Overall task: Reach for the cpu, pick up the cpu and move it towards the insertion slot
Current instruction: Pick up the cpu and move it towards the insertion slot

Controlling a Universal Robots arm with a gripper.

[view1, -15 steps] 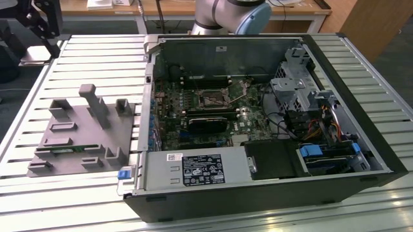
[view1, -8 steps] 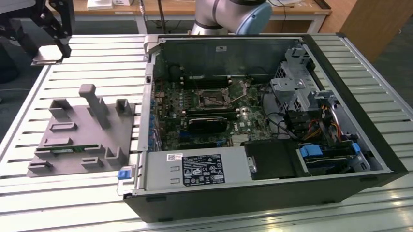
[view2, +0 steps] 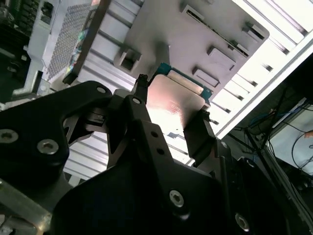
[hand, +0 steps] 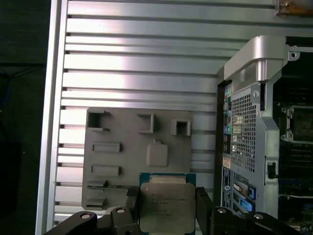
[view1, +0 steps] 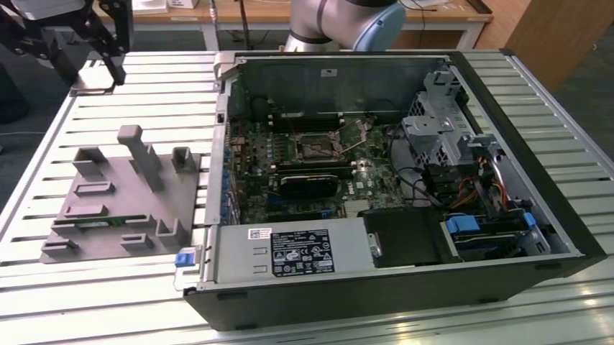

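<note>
The cpu (hand: 165,205), a silver square chip on a green-edged base, sits between my two black fingers (hand: 203,206). My gripper (hand: 166,209) is shut on it, held above the grey plastic fixture (hand: 122,161). In the second wrist view the cpu (view2: 173,100) gleams between the fingers (view2: 199,129) of the gripper (view2: 171,110). In the exterior view my gripper (view1: 94,80) hangs at the far left, beyond the fixture (view1: 115,201). The insertion slot (view1: 315,147), a dark square socket with a metal frame, lies on the green board inside the open case, also seen as the insertion slot (hand: 298,125).
The open computer case (view1: 499,93) lies on a slatted metal table (view1: 144,86). Inside it are a black card (view1: 307,183), a power supply (view1: 287,251), drive cages (view1: 441,129) and cables. Upright blocks (view1: 139,154) rise from the fixture.
</note>
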